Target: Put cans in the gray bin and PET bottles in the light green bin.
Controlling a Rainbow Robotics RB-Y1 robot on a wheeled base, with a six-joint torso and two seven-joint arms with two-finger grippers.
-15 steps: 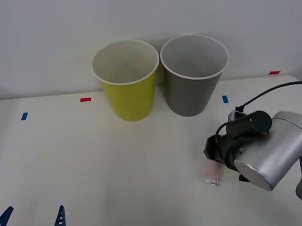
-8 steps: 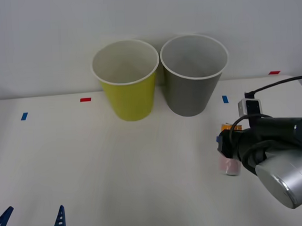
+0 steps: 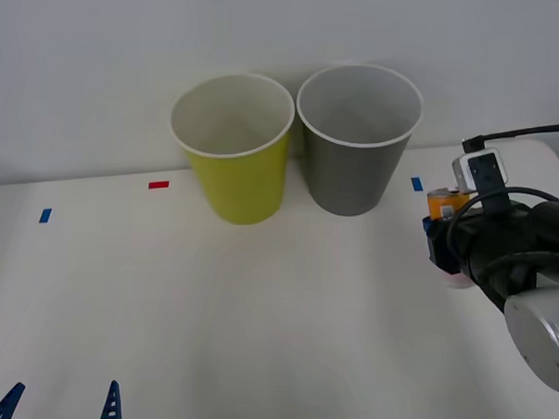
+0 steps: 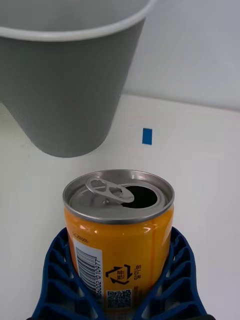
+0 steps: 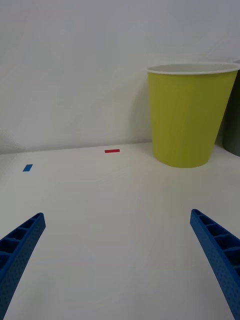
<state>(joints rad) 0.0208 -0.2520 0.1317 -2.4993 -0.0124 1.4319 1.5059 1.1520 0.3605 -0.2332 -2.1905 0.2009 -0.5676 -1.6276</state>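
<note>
Since the earlier frames the can [image 3: 444, 205] has been raised from the table [image 3: 220, 342] and carried back and to the right, so that its orange end is now seen beside the blue tape mark [image 3: 417, 183]. The right gripper [image 4: 120, 295] is closed around the can [image 4: 119, 235], with the blue ribbed fingers [image 4: 60, 280] pressed on both sides of its lower body; the opened top is turned toward the wrist camera. The gray bin [image 3: 360, 136] is placed just ahead and to the left of the can, with the light green bin [image 3: 235, 146] touching or nearly touching it on its far side. The left gripper [image 5: 120, 260] is parked with its fingers spread wide and nothing between them, low at the near left of the table. For the step in hand, the can is judged to need further lift until it clears the white rim [image 4: 75, 32], then travel to a point over the gray bin's mouth before release. The firm grip should be kept meanwhile, and the rim should not be knocked, since the bin looks light enough to tip.
</note>
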